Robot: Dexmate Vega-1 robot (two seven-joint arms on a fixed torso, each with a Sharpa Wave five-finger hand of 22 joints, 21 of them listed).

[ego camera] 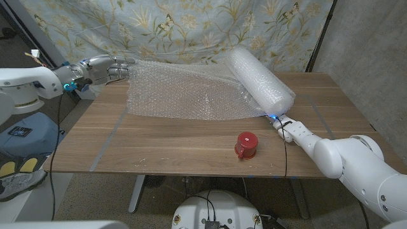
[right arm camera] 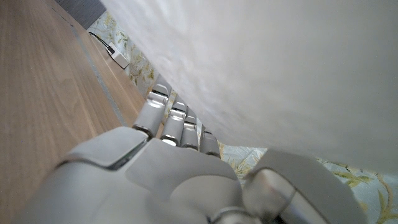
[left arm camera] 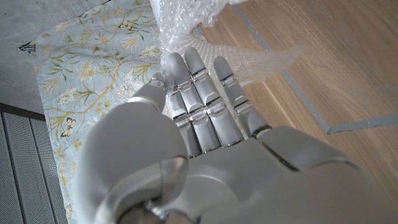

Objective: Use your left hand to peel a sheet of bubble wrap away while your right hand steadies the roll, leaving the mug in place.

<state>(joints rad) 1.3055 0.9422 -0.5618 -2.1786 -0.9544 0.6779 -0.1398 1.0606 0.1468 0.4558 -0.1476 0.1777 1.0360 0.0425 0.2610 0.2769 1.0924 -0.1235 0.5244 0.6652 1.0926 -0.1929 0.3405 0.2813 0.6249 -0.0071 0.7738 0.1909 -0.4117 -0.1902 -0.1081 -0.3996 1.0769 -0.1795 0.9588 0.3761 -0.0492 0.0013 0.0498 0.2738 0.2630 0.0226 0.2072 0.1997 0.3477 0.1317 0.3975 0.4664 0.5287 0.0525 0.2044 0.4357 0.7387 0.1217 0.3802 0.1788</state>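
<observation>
- Left hand (ego camera: 105, 68) at the tabletop's (ego camera: 172, 143) far left corner, pinching the corner of the bubble wrap sheet (ego camera: 184, 92).
- Sheet spread across the far half, running to the roll (ego camera: 261, 79) near the right edge.
- Right hand (ego camera: 287, 127) tucked under the roll's near end; fingers (right arm camera: 171, 118) against it, though I cannot tell whether they are closed round it.
- Red mug (ego camera: 245, 145) stands apart, on open wood near the front edge.

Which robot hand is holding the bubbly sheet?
The left hand, at the table's far left corner, grips the edge of the unrolled clear bubble wrap sheet. The right hand only steadies the fat white bubble wrap roll.
</observation>
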